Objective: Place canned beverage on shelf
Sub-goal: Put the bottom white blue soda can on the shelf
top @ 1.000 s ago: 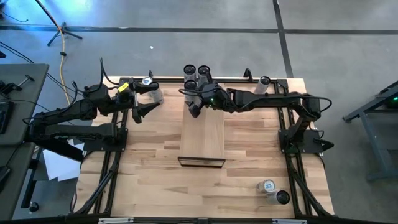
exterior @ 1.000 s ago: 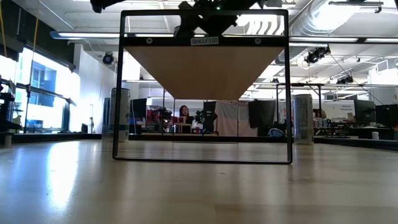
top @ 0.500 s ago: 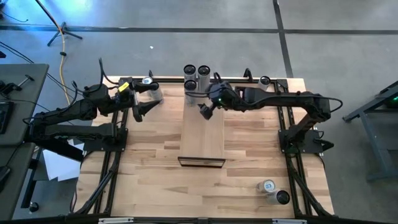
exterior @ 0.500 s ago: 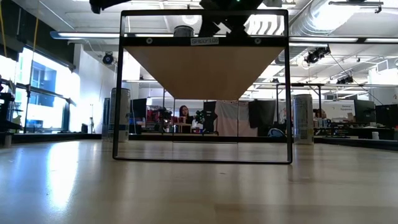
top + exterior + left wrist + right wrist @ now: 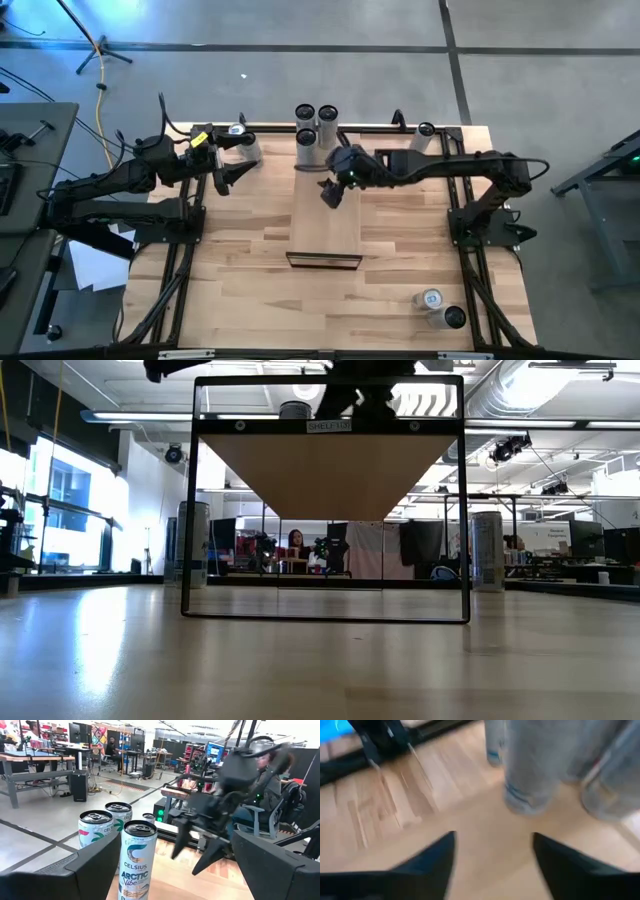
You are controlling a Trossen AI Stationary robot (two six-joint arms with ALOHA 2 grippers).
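Three cans [image 5: 315, 124] stand clustered at the shelf's [image 5: 326, 225] 12 o'clock end. The right gripper [image 5: 333, 192] hovers above the shelf just at their 6 o'clock side, fingers spread, nothing between them. The left gripper [image 5: 222, 179] waits at the shelf's 9 o'clock, fingers spread and empty, beside two cans [image 5: 240, 140]. Two more cans [image 5: 440, 309] sit at the table's [image 5: 250, 290] 5 o'clock corner.

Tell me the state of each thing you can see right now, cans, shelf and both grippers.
Three cans: upright, clustered at the shelf's far end.
Shelf: near part bare.
Right gripper: above the shelf, jaws apart, holding nothing.
Left gripper: waiting at the table's left, jaws open, empty.
Two cans: at the near right corner, both upright.
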